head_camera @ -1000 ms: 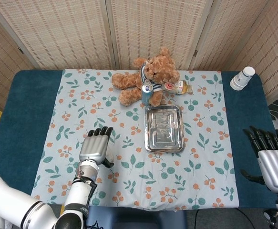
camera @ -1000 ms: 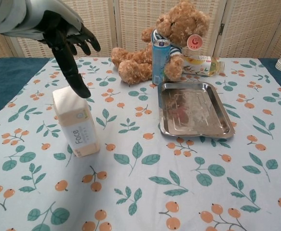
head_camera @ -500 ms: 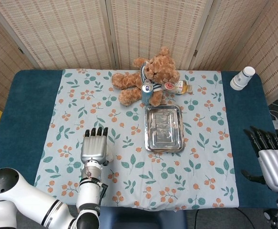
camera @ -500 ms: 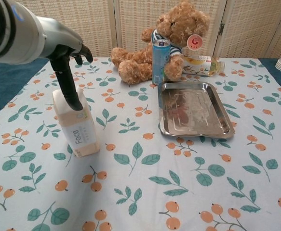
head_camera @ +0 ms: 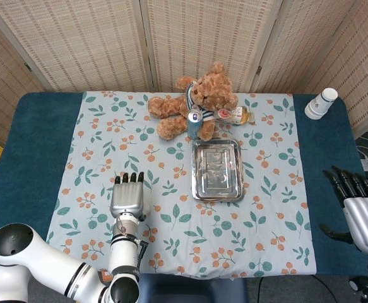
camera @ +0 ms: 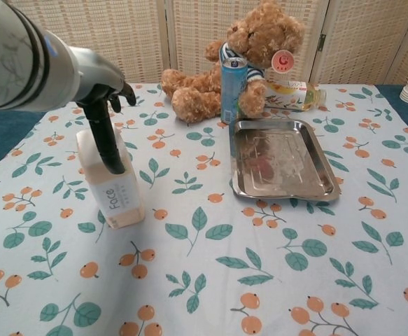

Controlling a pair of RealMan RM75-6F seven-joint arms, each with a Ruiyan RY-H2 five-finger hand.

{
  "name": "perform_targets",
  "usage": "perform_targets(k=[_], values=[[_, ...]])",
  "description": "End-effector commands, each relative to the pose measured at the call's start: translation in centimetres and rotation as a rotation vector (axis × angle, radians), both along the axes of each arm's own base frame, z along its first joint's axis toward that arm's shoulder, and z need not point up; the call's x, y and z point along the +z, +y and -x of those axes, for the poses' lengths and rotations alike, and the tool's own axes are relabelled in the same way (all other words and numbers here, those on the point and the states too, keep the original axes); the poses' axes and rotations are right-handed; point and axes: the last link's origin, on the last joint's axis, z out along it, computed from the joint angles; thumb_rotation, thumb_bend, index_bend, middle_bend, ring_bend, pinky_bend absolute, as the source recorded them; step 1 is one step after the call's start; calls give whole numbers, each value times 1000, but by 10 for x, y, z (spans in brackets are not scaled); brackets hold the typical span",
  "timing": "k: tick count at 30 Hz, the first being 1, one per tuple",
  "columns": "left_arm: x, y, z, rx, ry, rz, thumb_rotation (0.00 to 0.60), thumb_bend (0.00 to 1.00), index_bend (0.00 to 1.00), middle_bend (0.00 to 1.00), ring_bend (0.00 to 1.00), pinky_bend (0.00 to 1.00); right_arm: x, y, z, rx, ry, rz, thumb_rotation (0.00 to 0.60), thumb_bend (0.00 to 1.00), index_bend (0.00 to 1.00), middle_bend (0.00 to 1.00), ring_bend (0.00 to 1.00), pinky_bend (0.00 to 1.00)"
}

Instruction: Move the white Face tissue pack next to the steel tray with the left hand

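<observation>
Tissue pack (camera: 110,180) stands upright on the flowered cloth (camera: 210,280) of the worktop (head_camera: 32,151), a white pack with "Face" printed down its front, well apart from the steel tray (camera: 282,159) and to that tray's left in the chest view. Directly over the pack is the left robot hand (camera: 103,89): its dark thumb (camera: 110,150) reaches down across the pack's upper front face and appears to touch it, while the other fingers curve behind the top, so whether the pack is actually clamped cannot be told from the chest view. From the head view the left robot hand (head_camera: 127,197) shows back up with the fingers pointing away from the robot, and it covers most of the pack. The right robot hand (head_camera: 360,211) hangs beyond the right edge of the cloth, over the blue part of the worktop, fingers spread and holding nothing. Behind the tray sits a brown teddy bear (camera: 249,56), with a blue can (camera: 233,89) standing in front of it, just beside the tray's far edge, and a bottle (camera: 293,94) lying on its side next to the bear. White paper cups (head_camera: 321,103) stand stacked at the far right corner.
</observation>
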Motion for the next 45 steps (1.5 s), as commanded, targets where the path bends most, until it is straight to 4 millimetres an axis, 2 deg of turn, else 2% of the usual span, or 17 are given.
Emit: perform_targets(k=[1,17,28,40,45], values=[[-3,2,4,11,-4,-6,600,157,0,69,0,91,1,0,0,0,-1,2,600,120,24,0,0,0],[-16,7,13,10,29,-25,600,158,0,82,0,99,0,3,0,20,58,-45,600,119,16,0,0,0],[-18,12,15,33,30,-36,600,157,0,90,0,99,-1,4,-1,18,37,-52,600,119,16,0,0,0],[-19,20,24,56,51,-51,600,157,0,139,1,128,-1,3,-1,5,17,-70,600,119,16,0,0,0],[-20,20,27,53,62,-55,600,162,29,176,31,148,-1,2,-1,2,15,-76,600,120,16,0,0,0]])
